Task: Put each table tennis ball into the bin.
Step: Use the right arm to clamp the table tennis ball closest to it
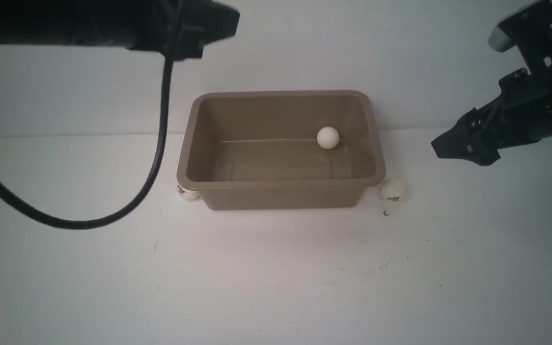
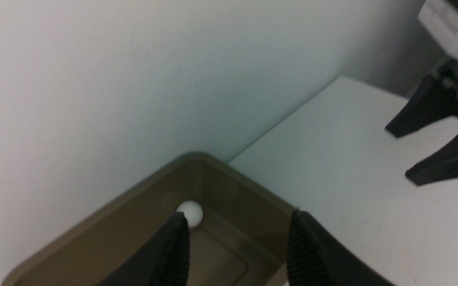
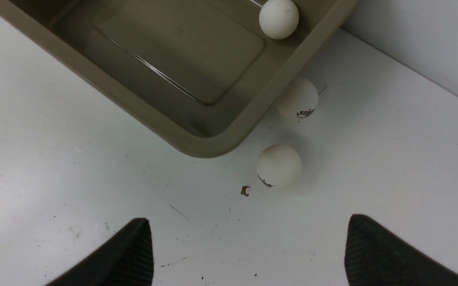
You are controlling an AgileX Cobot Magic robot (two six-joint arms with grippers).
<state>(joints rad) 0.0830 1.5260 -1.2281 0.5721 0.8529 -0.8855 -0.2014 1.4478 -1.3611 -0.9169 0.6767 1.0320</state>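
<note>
- bin (image 1: 281,194) (taupe, rect.) is set on the white table (image 1: 276,278), far-centre, close to the wall (image 1: 304,57).
- ball 1 (image 1: 328,137) is seen inside the bin, at the far-right part of its floor.
- ball 2 (image 1: 393,190) is left on the table just beside the bin's near-right corner, w/ dark logo showing; a small brown speck (image 1: 386,213) is seen near it.
- ball 3 (image 3: 297,98) is tucked against the bin's right wall, partly under the rim; seen in the right wrist view only.
- ball 4 (image 1: 187,191) is lodged at the bin's near-left corner, partly under the rim.
- left claw (image 2: 239,214) is held high at the left; fingers are apart, nothing is held btwn them; the bin's far-right corner is framed by them.
- right claw (image 3: 249,218) is held above the table, right of the bin; fingers are spread wide, nothing is gripped; balls 2 & 3 are framed ahead of it.
- black cable (image 1: 156,158) is hung in a loop from the left arm, left of the bin.
</note>
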